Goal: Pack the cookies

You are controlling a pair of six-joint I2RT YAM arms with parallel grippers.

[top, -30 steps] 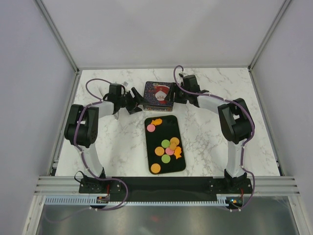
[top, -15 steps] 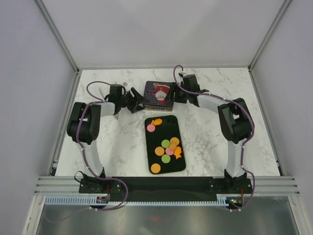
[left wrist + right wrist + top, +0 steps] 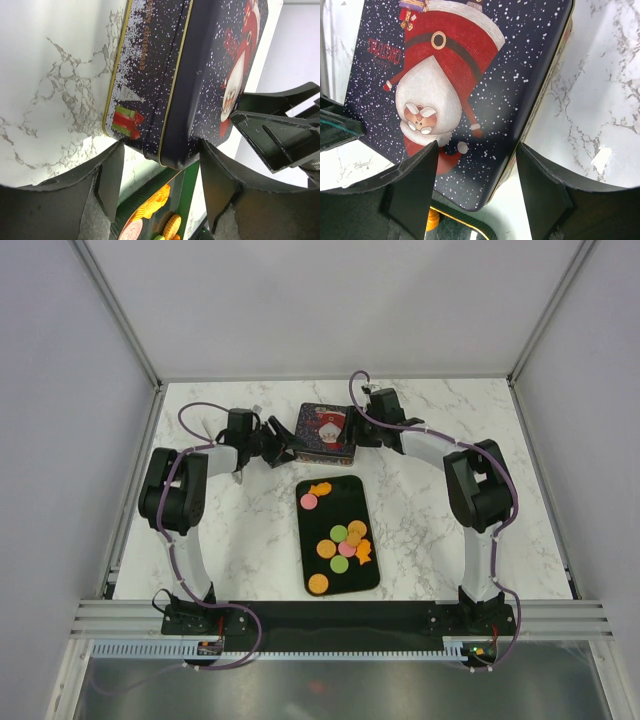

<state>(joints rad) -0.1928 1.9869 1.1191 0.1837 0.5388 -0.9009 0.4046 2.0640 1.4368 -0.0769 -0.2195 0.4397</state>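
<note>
Closing tighter than a second ago on the tin: left gripper at 9 o'clock, right gripper at 3, both spread, probably bracing for lid removal

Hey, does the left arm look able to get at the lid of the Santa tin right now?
Likely yes. The left pincer is open and straddles a corner of the tin, with the lid rim between its fingers. The right pincer straddles another corner and is not blocking it.

Lab: white walls, aluminium frame.
</note>
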